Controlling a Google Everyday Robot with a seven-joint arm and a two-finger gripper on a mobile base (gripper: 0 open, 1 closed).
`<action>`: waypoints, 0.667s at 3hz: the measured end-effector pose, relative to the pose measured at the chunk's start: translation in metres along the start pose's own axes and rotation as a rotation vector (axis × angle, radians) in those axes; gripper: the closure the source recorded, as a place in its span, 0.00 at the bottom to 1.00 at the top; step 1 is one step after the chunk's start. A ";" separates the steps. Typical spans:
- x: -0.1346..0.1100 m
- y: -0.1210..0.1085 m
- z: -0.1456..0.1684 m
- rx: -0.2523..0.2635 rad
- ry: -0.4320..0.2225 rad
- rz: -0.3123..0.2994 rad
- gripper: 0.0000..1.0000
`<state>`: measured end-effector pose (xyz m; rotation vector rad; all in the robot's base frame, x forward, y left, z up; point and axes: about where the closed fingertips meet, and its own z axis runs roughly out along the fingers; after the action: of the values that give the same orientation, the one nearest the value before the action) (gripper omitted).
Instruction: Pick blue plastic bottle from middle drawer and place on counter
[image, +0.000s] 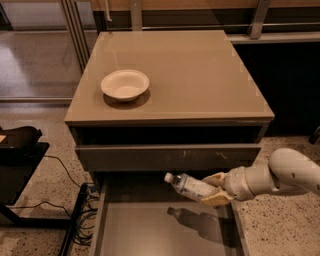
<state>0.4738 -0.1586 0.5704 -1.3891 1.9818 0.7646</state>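
Observation:
The blue plastic bottle, clear with a white cap and pale label, is held tilted in the air above the open middle drawer; its cap points up and to the left. My gripper comes in from the right on a white arm and is shut on the bottle's base end. The bottle's shadow lies on the drawer's flat bottom. The counter is the broad taupe cabinet top above, well above the bottle.
A cream round bowl sits on the counter's left side. A closed drawer front with small scratches is just above the bottle. A black stand and cables lie on the floor at the left.

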 end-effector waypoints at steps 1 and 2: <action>-0.038 -0.001 -0.051 0.055 0.023 -0.079 1.00; -0.067 0.003 -0.093 0.143 0.045 -0.130 1.00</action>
<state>0.4764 -0.1859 0.6816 -1.4450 1.9176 0.5273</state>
